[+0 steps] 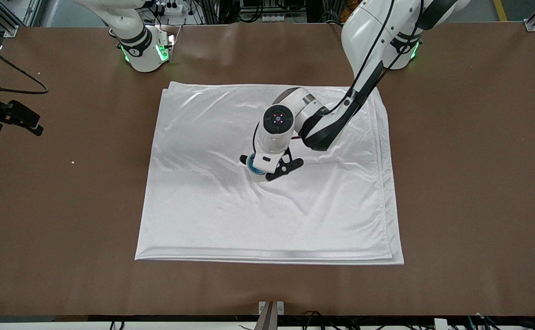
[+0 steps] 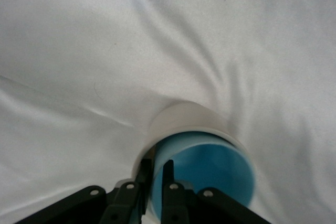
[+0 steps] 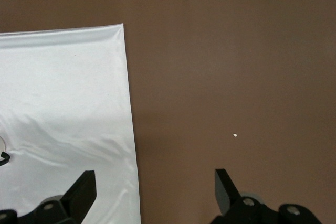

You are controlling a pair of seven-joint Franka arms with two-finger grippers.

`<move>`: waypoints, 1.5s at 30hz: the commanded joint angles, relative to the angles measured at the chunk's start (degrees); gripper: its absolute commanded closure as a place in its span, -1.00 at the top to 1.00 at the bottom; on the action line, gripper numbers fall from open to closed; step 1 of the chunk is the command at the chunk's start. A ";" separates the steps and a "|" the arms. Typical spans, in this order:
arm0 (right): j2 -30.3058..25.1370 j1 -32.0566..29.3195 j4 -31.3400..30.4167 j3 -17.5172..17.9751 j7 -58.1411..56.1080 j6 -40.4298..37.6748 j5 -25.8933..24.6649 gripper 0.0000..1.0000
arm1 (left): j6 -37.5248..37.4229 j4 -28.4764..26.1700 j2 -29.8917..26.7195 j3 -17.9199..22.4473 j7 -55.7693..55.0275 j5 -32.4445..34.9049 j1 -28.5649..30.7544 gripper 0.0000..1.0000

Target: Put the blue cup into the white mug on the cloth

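Note:
The white mug (image 1: 259, 178) stands on the cloth (image 1: 203, 211) near its middle. The blue cup (image 1: 252, 168) sits inside the mug; only a blue arc shows under the left hand. In the left wrist view the blue cup (image 2: 210, 169) is nested in the white mug (image 2: 186, 119). My left gripper (image 2: 156, 174) is letting go of the blue cup's wall, one finger inside the cup and one between cup and mug. The mug's handle is hidden. My right gripper (image 3: 155, 177) is open and empty, up over the cloth's edge (image 3: 63, 103) and the bare table; it waits.
The brown table (image 1: 469, 183) surrounds the cloth on all sides. My black right gripper with its cable (image 1: 11, 114) is up over the right arm's end of the table. A small white crumb (image 1: 72, 162) lies on the table near it.

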 commanded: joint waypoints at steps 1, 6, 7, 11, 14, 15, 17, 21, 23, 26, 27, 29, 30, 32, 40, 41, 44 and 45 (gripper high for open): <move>-0.66 -0.88 0.70 0.32 0.90 -0.78 0.51 1.00 | 0.07 1.20 0.53 0.44 -1.22 1.52 -0.61 1.00; -0.57 -0.97 1.05 0.41 0.90 -0.70 0.42 1.00 | 0.07 1.20 0.53 0.44 -0.96 1.52 -0.61 1.00; -0.57 -0.97 1.14 0.41 0.90 -0.61 0.42 1.00 | 0.07 1.28 0.53 0.52 -0.96 1.52 -0.53 1.00; -0.49 -0.97 1.14 0.41 0.81 -0.52 0.42 1.00 | 0.07 1.29 0.36 0.53 -0.78 1.52 -0.44 1.00; -0.49 -1.23 1.49 0.41 0.81 -0.52 0.42 1.00 | 0.07 1.37 -0.08 0.53 -0.87 1.52 -0.18 1.00; -0.40 -1.32 1.58 0.41 0.81 -0.43 0.42 1.00 | 0.07 1.37 -0.26 0.53 -0.87 1.52 -0.09 1.00; -0.40 -1.49 1.75 0.41 0.81 -0.52 0.51 1.00 | -0.02 1.46 -0.52 0.53 -0.96 1.52 0.09 1.00; -0.31 -1.58 1.84 0.41 0.81 -0.17 0.42 1.00 | -0.19 1.46 -1.23 0.70 -0.96 1.69 0.18 1.00; -0.22 -1.58 2.10 0.41 0.90 -0.17 0.42 1.00 | -0.63 1.37 -1.40 1.05 -0.87 1.69 0.26 1.00; -0.22 -1.67 2.37 0.41 0.81 -0.17 0.51 1.00 | -0.72 1.29 -1.75 1.23 -0.69 1.87 1.23 1.00; -0.22 -1.67 2.37 0.41 0.81 -0.17 0.51 1.00 | -0.72 1.20 -1.75 1.23 -0.43 2.22 1.93 1.00; -0.22 -1.67 2.37 0.41 0.81 -0.17 0.51 1.00 | -1.07 0.85 -1.75 1.23 -0.08 2.57 2.90 1.00; -0.13 -1.76 2.37 0.41 0.81 -0.08 0.51 1.00 | -1.51 0.76 -1.75 1.23 0.36 2.66 3.16 1.00; -0.13 -1.67 2.37 0.41 0.81 -0.08 0.42 1.00 | -3.35 0.76 -1.75 1.32 2.55 3.27 4.13 1.00; -0.05 -1.67 2.37 0.41 0.81 0.01 0.51 1.00 | -11.35 0.76 -1.75 1.23 14.94 3.63 9.49 1.00; -0.05 -1.67 2.37 0.41 0.81 0.01 0.51 1.00 | -11.88 0.85 -1.84 1.23 16.08 3.63 10.28 1.00; -0.05 -1.67 2.37 0.41 0.81 0.18 0.51 1.00 | -13.11 0.76 -2.28 1.14 19.77 3.63 12.65 1.00; -0.05 -1.67 2.37 0.41 0.81 0.36 0.51 1.00 | -13.63 0.76 -2.28 1.14 21.00 3.54 13.27 1.00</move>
